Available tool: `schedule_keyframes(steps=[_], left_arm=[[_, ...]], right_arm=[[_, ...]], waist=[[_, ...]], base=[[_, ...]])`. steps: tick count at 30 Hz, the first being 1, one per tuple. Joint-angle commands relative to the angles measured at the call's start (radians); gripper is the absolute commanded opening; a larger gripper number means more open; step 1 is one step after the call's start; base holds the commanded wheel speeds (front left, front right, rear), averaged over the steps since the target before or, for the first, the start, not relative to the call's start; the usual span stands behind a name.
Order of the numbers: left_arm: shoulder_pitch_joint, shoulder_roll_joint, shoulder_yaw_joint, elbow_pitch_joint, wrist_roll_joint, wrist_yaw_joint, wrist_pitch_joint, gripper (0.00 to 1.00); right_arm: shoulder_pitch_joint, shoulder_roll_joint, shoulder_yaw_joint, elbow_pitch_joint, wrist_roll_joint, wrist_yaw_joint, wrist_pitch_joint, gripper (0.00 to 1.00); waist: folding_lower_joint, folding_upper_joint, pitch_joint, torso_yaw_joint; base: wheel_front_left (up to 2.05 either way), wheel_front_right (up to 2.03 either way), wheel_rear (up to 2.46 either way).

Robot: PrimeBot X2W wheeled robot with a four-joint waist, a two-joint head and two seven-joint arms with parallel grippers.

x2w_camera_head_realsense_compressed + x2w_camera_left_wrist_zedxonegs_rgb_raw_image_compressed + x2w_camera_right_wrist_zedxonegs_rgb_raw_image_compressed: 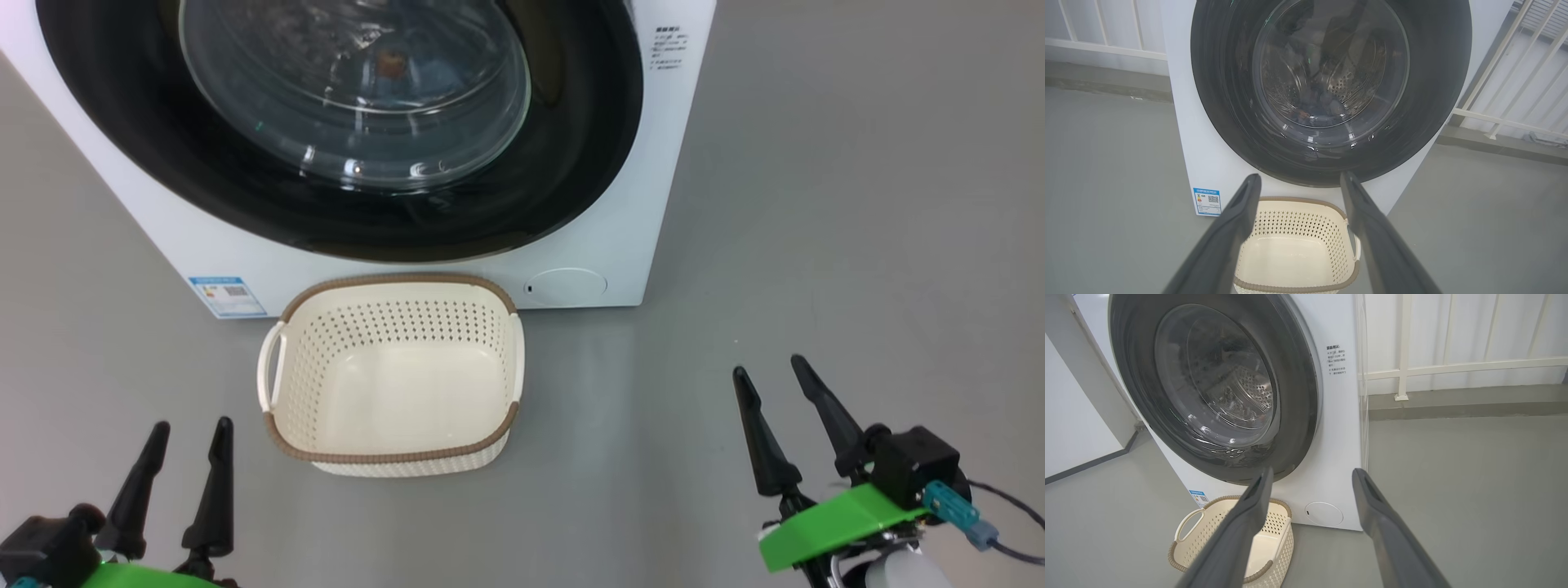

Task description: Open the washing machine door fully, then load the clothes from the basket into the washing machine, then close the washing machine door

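Observation:
The washing machine (629, 196) stands ahead with its round black door (147, 155) shut flat against the front. Through the glass bowl I see a bluish shape with an orange spot, the clothes (394, 64), lying in the drum; they appear dimly in the left wrist view (1327, 104). On the floor right before the machine, the cream basket (392, 282) holds nothing. My left gripper (192, 425) is open at the lower left, short of the basket (1298, 202). My right gripper (767, 367) is open at the lower right, well away from the basket (1186, 522) and the door (1298, 396).
A blue energy sticker (227, 296) and a round white service flap (565, 287) sit low on the machine's front. White railings (1453, 367) and a low kerb run behind the machine. Grey floor (857, 245) spreads to the right.

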State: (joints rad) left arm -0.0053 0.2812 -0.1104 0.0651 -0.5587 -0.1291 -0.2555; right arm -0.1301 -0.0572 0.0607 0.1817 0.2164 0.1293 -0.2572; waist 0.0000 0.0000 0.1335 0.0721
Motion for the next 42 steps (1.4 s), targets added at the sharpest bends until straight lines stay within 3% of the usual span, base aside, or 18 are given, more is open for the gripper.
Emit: schedule_keyframes(steps=[1, 19, 42], left_arm=[[-0.011, 0.019, 0.047, -0.025, 0.017, -0.002, -0.006, 1.00], [0.055, -0.009, 0.058, 0.000, 0.077, -0.002, -0.006, 1.00], [0.078, -0.009, 0.055, 0.000, 0.137, -0.002, -0.006, 1.00]], right_arm=[[0.014, 0.007, 0.022, -0.031, 0.009, 0.001, -0.005, 1.00], [0.116, 0.007, -0.014, -0.045, 0.033, 0.001, -0.005, 1.00], [0.148, 0.007, -0.026, -0.063, 0.019, 0.001, -0.005, 1.00]], waist=[[0.0000, 0.0000, -0.012, -0.009], [0.0000, 0.0000, -0.089, -0.026], [0.0000, 0.0000, -0.102, -0.032]], base=[[0.00, 0.00, 0.00], [0.00, 0.00, 0.00], [0.00, 0.00, 0.00]])
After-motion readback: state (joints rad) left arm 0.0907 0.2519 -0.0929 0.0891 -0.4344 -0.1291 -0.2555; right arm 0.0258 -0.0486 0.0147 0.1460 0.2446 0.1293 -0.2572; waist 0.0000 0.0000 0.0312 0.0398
